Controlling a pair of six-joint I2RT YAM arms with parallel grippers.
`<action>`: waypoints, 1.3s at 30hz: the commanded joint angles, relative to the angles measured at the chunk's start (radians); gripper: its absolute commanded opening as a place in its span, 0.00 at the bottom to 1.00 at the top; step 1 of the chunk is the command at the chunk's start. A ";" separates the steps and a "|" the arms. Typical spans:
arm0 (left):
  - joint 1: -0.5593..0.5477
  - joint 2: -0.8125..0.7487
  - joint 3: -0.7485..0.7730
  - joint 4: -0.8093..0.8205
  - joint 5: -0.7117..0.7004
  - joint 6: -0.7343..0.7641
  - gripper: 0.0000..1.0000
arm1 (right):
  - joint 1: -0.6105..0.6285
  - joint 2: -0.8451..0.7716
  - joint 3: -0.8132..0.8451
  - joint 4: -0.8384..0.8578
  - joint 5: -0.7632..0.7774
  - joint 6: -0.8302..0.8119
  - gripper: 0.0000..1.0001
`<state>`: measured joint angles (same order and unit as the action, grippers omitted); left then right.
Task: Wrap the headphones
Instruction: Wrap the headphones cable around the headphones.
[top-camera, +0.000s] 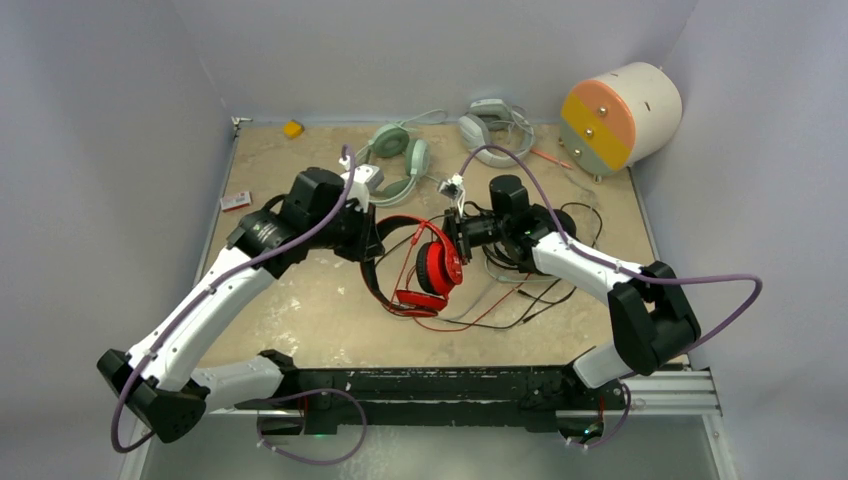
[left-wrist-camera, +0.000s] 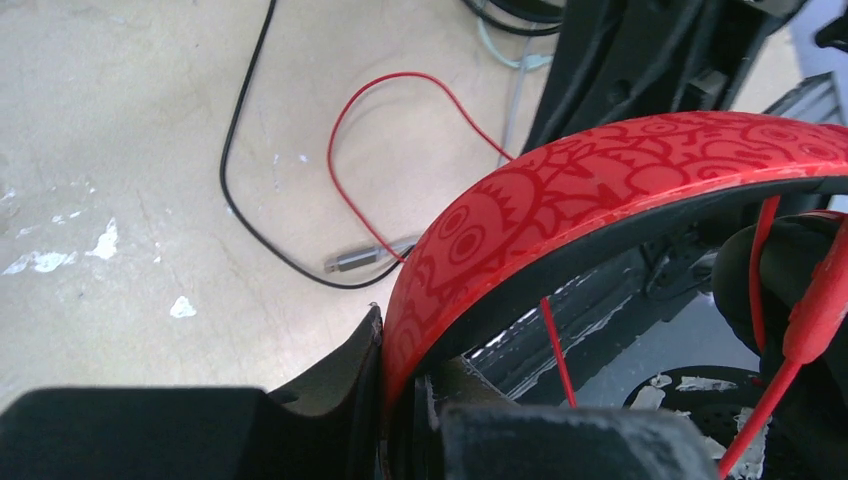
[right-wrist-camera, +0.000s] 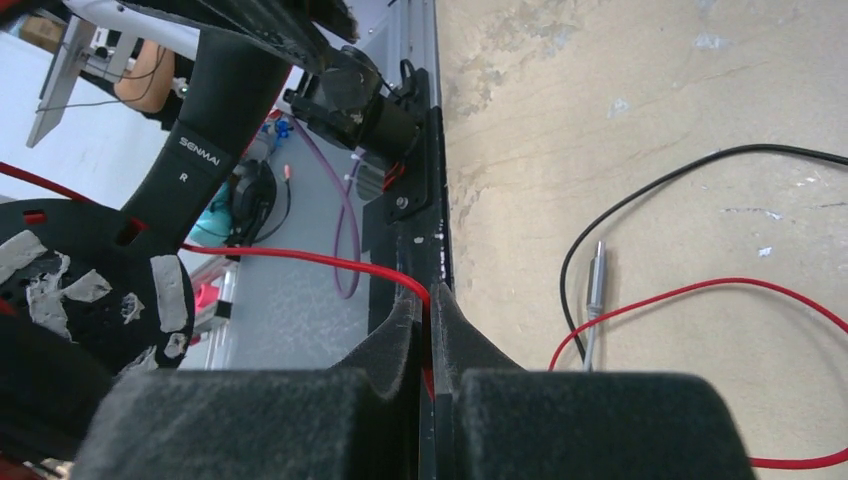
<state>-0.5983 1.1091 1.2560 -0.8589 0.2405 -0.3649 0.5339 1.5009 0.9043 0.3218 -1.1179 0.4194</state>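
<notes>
The red-and-black headset (top-camera: 432, 268) is held up over the table's middle. My left gripper (top-camera: 368, 240) is shut on its patterned red headband (left-wrist-camera: 560, 210), which fills the left wrist view. My right gripper (top-camera: 462, 232) is shut on the headset's thin red cable (right-wrist-camera: 330, 262), pinched between the pads (right-wrist-camera: 405, 320). More red cable (top-camera: 490, 312) lies loose on the table. The mint-green and white headset (top-camera: 398, 160) lies at the back. A black headset (top-camera: 565, 222) lies under my right arm, mostly hidden, with its black cable (top-camera: 540, 300) spread in front.
A grey-white headset (top-camera: 490, 120) with bundled cable lies at the back beside a tipped cream, orange and green cylinder (top-camera: 620, 115). A small yellow object (top-camera: 292, 128) and a red-white packet (top-camera: 236, 201) sit at the left. A silver plug (left-wrist-camera: 355, 260) lies on the tabletop.
</notes>
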 joint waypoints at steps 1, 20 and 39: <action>-0.010 0.051 0.127 -0.016 -0.062 -0.023 0.00 | -0.014 -0.001 -0.042 0.017 0.031 -0.036 0.00; -0.009 0.251 0.491 -0.247 -0.128 -0.357 0.00 | 0.032 0.040 -0.371 0.936 0.380 0.019 0.16; -0.009 0.320 0.616 -0.314 -0.090 -0.389 0.00 | 0.183 -0.009 -0.445 0.899 0.502 -0.324 0.74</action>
<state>-0.6044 1.4361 1.7832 -1.1816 0.1184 -0.7185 0.6701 1.5391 0.4683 1.2064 -0.6403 0.2333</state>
